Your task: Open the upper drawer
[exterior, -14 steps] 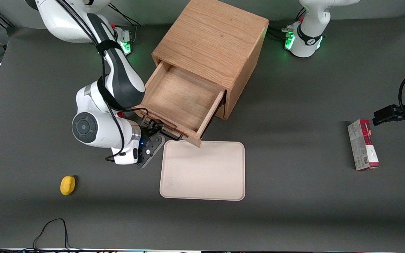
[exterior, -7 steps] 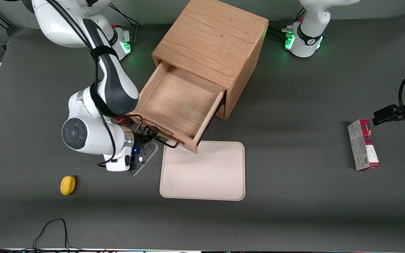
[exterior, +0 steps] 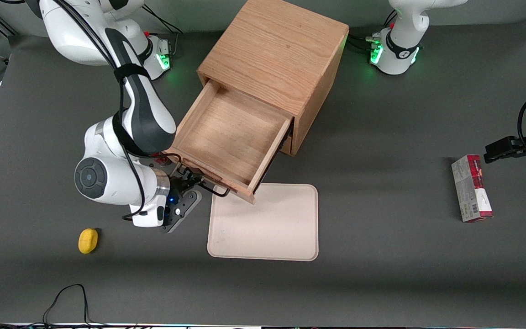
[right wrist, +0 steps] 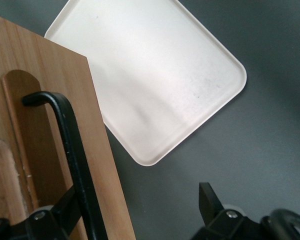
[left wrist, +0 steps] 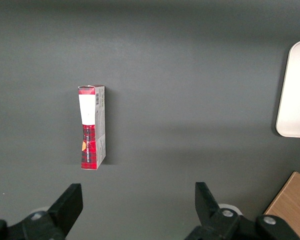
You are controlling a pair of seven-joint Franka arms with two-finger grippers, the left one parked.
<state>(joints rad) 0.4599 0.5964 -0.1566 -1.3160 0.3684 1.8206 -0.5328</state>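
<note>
Upper drawer (exterior: 228,137) has slid further out of the cabinet (exterior: 281,55); gripper (exterior: 193,179) at the drawer's black handle (exterior: 215,192), fingers spread wide around it, tray (exterior: 267,224) just beside

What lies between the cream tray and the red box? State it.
Nothing: in the front view only bare dark table separates the cream tray from the red box. The end effector is at the upper drawer's handle.

Black bar handle (right wrist: 75,150) on the light-oak upper drawer (right wrist: 20,95) front, gripper (right wrist: 135,220) jaws spread, one finger against the handle, cream tray (right wrist: 155,75) on grey worktop (right wrist: 270,150)
</note>
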